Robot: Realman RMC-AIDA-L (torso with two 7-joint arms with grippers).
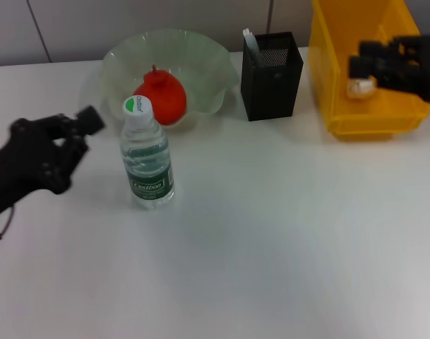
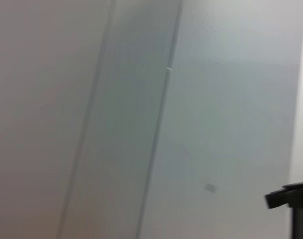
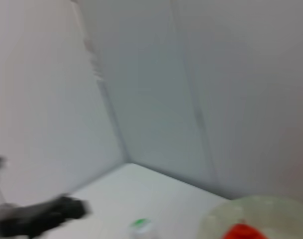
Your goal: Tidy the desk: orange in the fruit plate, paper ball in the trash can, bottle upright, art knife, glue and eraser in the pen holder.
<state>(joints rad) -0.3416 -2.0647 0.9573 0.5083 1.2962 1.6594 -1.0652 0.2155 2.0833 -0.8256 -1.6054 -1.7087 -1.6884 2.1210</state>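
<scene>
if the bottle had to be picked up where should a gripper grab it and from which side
Probably around the labelled middle of the bottle, coming level from the robot's left, where the left gripper is. It stands upright, and the fruit plate crowds it from behind.

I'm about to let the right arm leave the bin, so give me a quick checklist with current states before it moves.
1. Right gripper over the trash can: ok, it is above the bin's opening.
2. Paper ball in the trash can: ok, an off-white wad lies in it below the right gripper.
3. Orange in the fruit plate: ok.
4. Bottle upright: ok, standing cap up in front of the plate.
5. Left gripper clear of the bottle: ok, apart from it, to its left.
6. Pen holder contents: cannot tell, only a pale item sticks out.
</scene>
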